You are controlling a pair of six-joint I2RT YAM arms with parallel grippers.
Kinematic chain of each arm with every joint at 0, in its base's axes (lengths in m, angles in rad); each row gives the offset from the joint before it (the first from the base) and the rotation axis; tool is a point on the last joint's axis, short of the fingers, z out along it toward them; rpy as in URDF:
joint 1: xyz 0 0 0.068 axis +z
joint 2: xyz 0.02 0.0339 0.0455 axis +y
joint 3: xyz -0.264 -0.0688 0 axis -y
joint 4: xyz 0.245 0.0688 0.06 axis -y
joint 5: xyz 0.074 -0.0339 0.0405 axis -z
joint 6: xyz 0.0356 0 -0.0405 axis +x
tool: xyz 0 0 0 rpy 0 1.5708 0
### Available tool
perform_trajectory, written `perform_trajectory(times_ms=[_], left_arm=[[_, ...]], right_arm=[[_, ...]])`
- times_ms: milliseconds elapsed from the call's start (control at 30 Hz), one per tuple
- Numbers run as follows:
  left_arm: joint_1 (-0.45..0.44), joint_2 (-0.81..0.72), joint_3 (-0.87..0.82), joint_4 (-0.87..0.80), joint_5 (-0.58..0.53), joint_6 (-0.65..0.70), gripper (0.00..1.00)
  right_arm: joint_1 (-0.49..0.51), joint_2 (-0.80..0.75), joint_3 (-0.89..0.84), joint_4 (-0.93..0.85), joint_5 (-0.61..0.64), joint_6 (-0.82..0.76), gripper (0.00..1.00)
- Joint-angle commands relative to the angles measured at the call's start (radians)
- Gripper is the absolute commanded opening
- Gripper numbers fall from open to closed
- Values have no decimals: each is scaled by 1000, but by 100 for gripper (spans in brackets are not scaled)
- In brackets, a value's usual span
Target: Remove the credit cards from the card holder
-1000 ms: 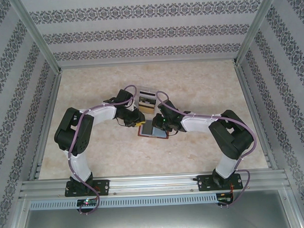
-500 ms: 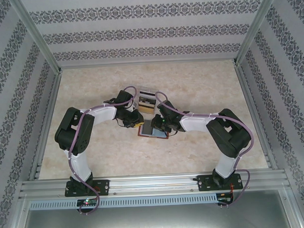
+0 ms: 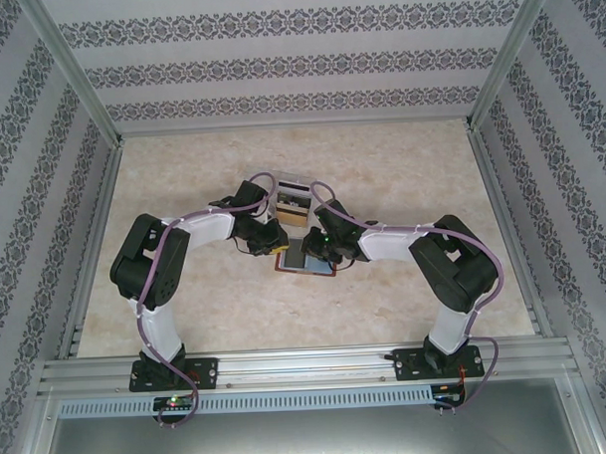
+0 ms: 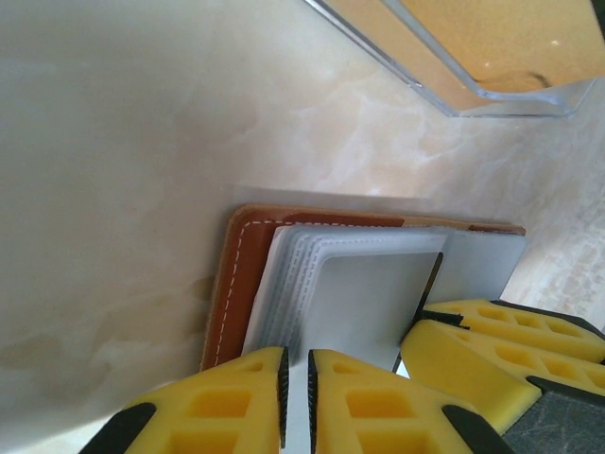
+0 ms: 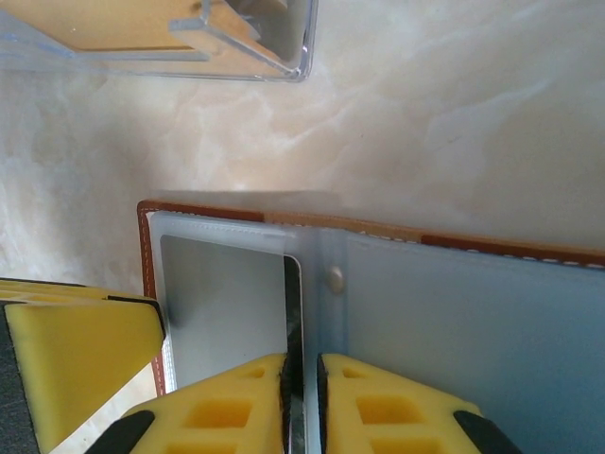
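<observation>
At the centre of the top view, one brown card holder lies open on the table, with two grippers meeting over it. The left gripper is nearly closed on the edge of the clear sleeves. The right gripper pinches one thin leaf of the card holder, seen edge-on. Just behind stands one clear box. Bare table surrounds them, with the walls well apart.
</observation>
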Motion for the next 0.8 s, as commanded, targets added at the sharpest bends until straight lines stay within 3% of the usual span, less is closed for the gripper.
perform_trajectory(times_ms=[0, 567, 767], left_arm=[[-8, 23, 1, -20, 0, 12, 16], [-8, -44, 42, -69, -31, 46, 12], [-8, -37, 20, 19, 33, 24, 11]], right_arm=[[-10, 23, 10, 23, -24, 15, 18], [-17, 4, 1, 33, -15, -11, 5], [-23, 3, -4, 36, -20, -19, 4]])
